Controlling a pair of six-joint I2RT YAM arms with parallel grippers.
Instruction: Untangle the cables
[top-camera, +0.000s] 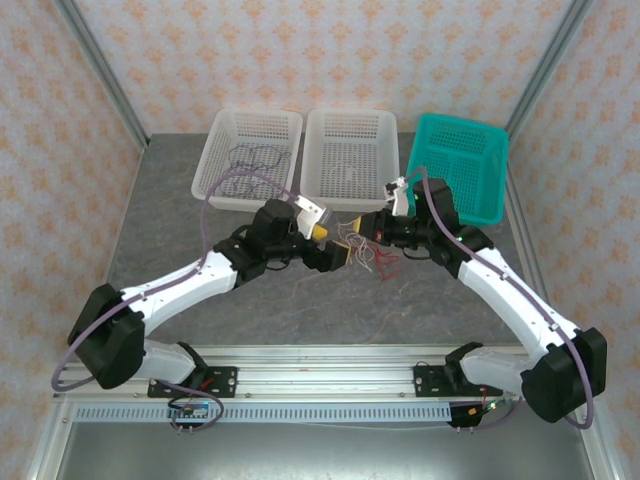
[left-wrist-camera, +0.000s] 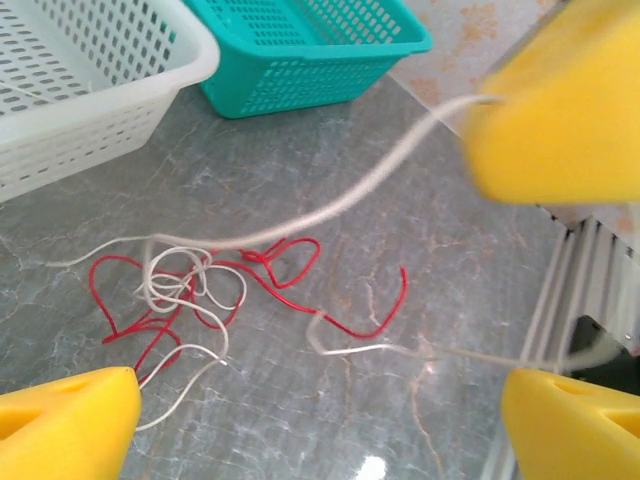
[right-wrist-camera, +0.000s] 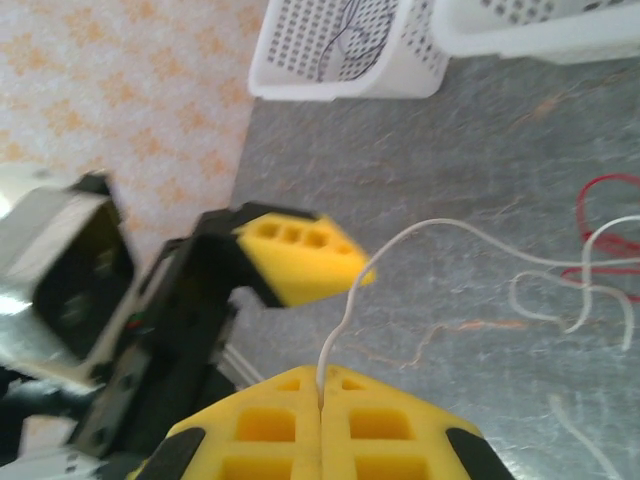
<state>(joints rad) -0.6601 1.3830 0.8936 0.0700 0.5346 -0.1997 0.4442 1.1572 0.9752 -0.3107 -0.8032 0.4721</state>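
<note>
A tangle of thin red and white cables (top-camera: 365, 255) lies on the grey table between the two grippers. My right gripper (right-wrist-camera: 320, 388) is shut on the end of a white cable (right-wrist-camera: 347, 306), which arcs away to the tangle. In the left wrist view that white cable (left-wrist-camera: 330, 205) runs in a slack curve from the right gripper's yellow fingers (left-wrist-camera: 560, 110) down to the knot, crossing a red cable (left-wrist-camera: 402, 284). My left gripper (left-wrist-camera: 315, 420) hangs open well above the table beside the tangle, with nothing between its fingers. Dark cables (top-camera: 250, 160) lie in the left white basket.
Three baskets stand in a row at the back: a white basket (top-camera: 222, 150) on the left, a second white one (top-camera: 350, 125) in the middle and a teal one (top-camera: 490, 165) on the right. The two grippers (top-camera: 332, 244) (top-camera: 372, 228) are close together. A metal rail (top-camera: 320, 360) runs along the near edge.
</note>
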